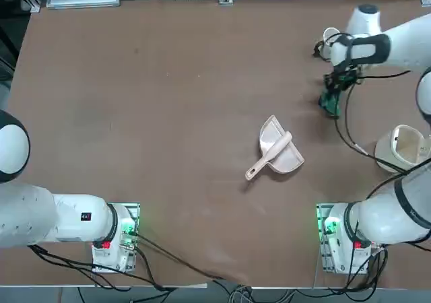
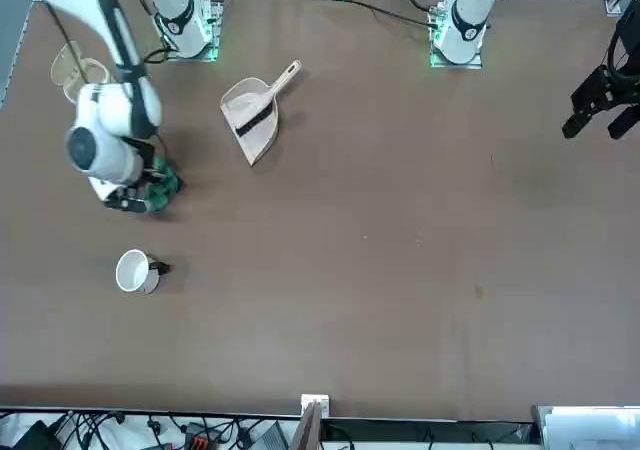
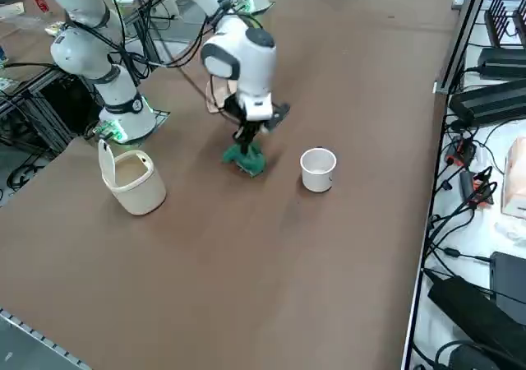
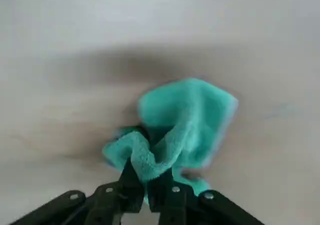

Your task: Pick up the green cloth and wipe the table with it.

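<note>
A wide brown table seen from above, with a robot arm reaching over its far right part. The right gripper is closed on a bunched fold of a small green cloth, its two fingers pinched tight together with fabric between them. The cloth hangs from the fingers in a crumpled clump, its lower end at or just touching the tabletop. It sits near a white cup, between that cup and a cream dustpan; a cream pitcher stands further off on the side away from the cup. The cloth looks soft, fluffy and very light, so it will drape and fold rather than keep its shape. A pinch on a thick gathered fold, as here, seems the safest hold; a thin edge might slip free while wiping.
</note>
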You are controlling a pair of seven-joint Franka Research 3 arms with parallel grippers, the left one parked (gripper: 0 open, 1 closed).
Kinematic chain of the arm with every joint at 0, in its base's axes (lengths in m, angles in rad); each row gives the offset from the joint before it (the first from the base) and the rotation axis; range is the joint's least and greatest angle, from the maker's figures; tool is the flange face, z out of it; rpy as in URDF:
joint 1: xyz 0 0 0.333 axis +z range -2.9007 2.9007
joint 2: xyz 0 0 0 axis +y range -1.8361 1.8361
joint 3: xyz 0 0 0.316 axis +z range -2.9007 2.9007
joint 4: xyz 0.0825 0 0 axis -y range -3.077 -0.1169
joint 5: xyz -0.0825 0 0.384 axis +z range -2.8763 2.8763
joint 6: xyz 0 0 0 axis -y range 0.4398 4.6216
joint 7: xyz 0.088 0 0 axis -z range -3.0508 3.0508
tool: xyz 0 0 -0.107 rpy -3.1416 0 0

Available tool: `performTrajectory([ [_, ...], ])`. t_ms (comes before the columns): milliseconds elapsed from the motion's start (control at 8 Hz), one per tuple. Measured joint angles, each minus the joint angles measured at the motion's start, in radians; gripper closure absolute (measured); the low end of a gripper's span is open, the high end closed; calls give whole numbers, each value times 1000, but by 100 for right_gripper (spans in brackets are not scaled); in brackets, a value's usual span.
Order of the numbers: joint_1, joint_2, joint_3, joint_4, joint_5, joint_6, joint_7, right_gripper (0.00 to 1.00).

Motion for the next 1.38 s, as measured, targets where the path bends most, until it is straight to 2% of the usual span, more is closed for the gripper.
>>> performTrajectory([
  [375,176,28,5,32,85,25,228,93],
  [625,249,41,6,85,152,21,302,93],
  [750,257,44,5,98,156,8,310,93],
  [1000,234,46,-18,103,156,-41,246,93],
  [1375,77,54,-35,90,153,-65,4,93],
])
